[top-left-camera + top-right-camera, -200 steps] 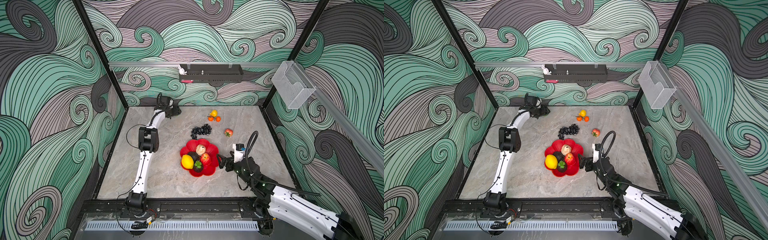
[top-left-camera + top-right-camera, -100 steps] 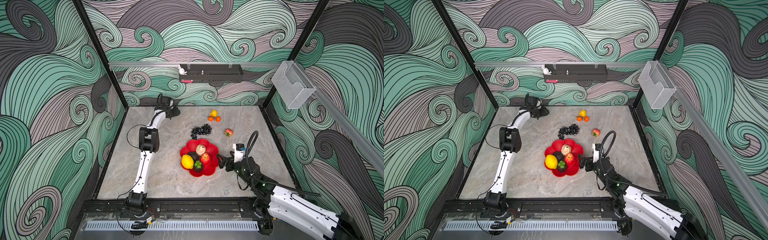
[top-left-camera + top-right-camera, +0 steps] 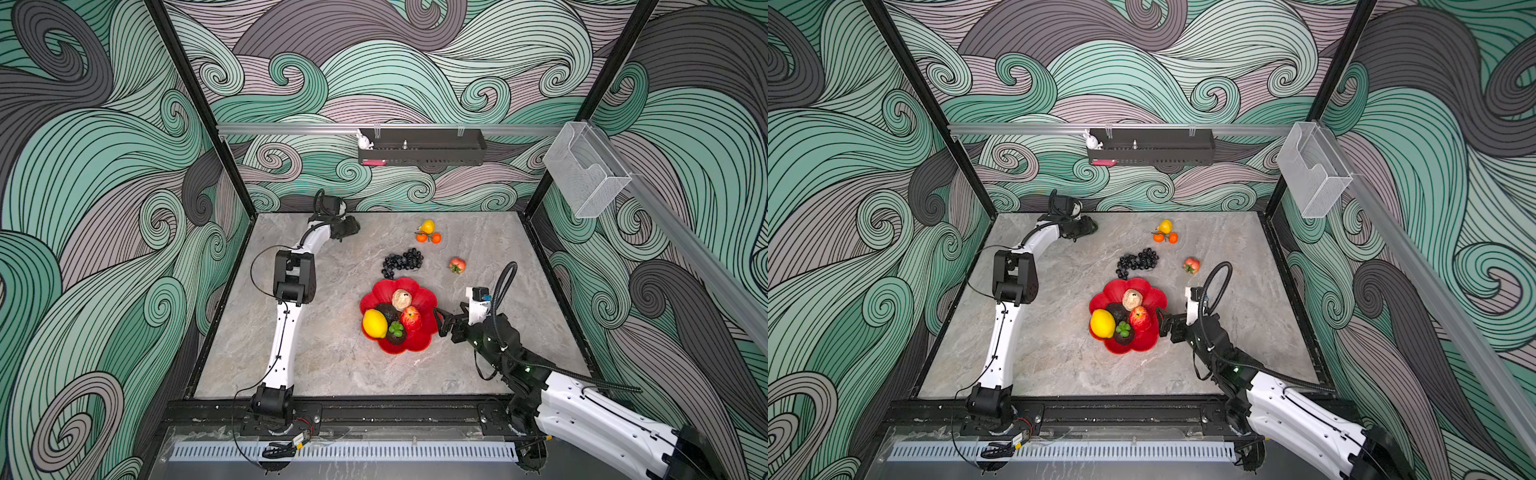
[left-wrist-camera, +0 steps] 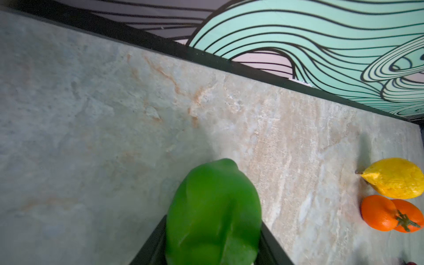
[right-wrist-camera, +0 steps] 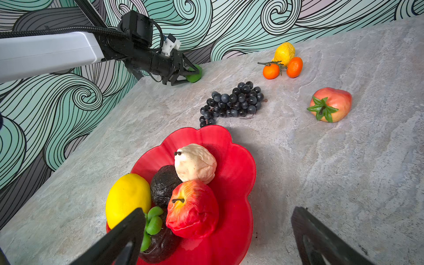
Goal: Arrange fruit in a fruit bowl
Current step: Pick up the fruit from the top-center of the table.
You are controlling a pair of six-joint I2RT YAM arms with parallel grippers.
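Note:
The red fruit bowl (image 3: 424,342) (image 5: 241,165) holds a lemon (image 3: 375,323), a dark avocado (image 3: 386,311), a beige pear (image 3: 402,299), a red apple (image 3: 410,318) and a mangosteen (image 3: 396,333). My right gripper (image 3: 440,322) (image 5: 216,211) hangs open and empty at the bowl's right rim. At the table's back left, my left gripper (image 3: 351,227) (image 5: 183,73) is shut on a green lime (image 4: 213,213) (image 3: 1094,226), low over the table. On the table lie a black grape bunch (image 3: 402,262), a red tomato (image 3: 456,264), a small lemon (image 3: 427,226) and two tangerines (image 3: 422,237).
The back wall (image 4: 298,34) runs close behind the left gripper. A black shelf (image 3: 419,149) and a white wire-mesh holder (image 3: 586,174) hang on the walls above the table. The grape bunch lies just behind the bowl's far rim.
The left gripper's jaws have closed in onto the lime. Neither arm has visibly shifted, and the right gripper stays open.

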